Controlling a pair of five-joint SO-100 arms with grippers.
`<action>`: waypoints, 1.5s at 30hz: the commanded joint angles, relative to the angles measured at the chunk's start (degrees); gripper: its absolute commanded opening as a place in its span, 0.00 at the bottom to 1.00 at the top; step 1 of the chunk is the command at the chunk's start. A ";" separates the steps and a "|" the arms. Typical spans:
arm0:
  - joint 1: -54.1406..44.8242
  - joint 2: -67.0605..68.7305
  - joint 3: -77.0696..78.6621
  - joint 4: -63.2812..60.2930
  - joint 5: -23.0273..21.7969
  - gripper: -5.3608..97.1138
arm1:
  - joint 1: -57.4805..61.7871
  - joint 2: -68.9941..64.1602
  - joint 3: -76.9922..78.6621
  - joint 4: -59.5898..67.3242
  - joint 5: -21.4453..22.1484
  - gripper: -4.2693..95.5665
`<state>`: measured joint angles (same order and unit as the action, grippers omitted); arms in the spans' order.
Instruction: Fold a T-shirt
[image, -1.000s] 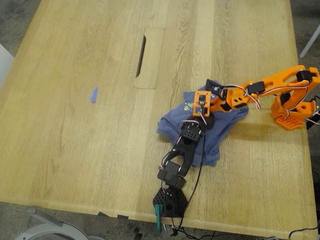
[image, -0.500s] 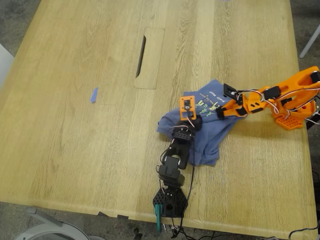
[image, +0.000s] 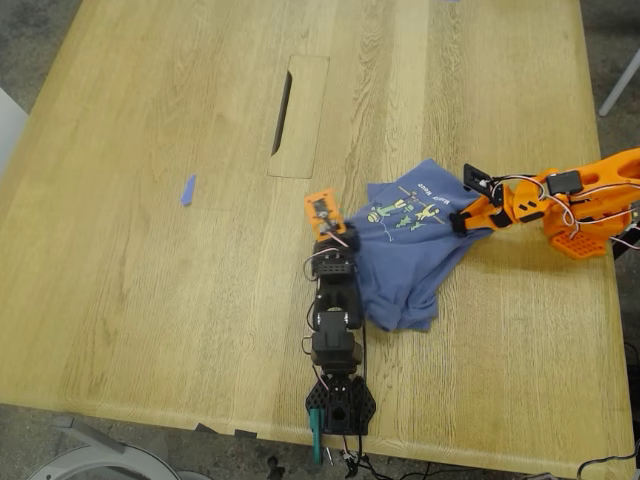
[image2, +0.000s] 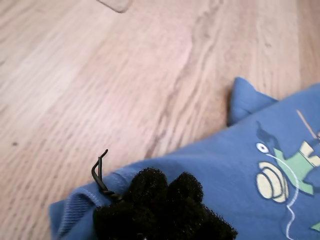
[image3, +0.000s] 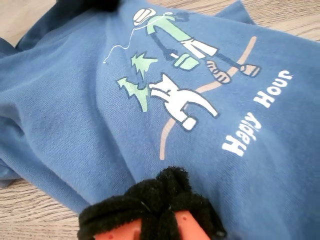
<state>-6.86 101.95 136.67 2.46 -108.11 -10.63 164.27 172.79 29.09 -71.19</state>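
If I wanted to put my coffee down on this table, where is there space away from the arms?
Most of the table is bare: everything on the exterior view's left of the slot, bar a scrap of blue tape. It is crowded around the T-shirt, where both arms work.

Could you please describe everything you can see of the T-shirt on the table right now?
The T-shirt is blue, soft knit cotton by its look, printed with a green-and-white cartoon figure, small trees, a white animal and the words "Happy Hour". It lies print-up on the wooden table, spread but rumpled, with bunched folds along its near edge. My first gripper is shut on its ribbed hem; my second gripper is pinching the opposite edge.
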 joint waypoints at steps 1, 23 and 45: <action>-5.45 3.96 -3.52 1.32 -0.18 0.05 | 1.49 2.64 -1.49 4.57 0.53 0.04; -22.59 23.82 -1.41 18.54 0.97 0.05 | 35.42 7.91 -28.04 38.50 -2.72 0.04; -77.17 105.03 36.56 64.95 8.44 0.05 | 118.30 30.59 1.58 32.96 -13.89 0.04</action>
<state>-78.93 195.03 171.56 59.59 -102.30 104.77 194.15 173.85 63.37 -84.29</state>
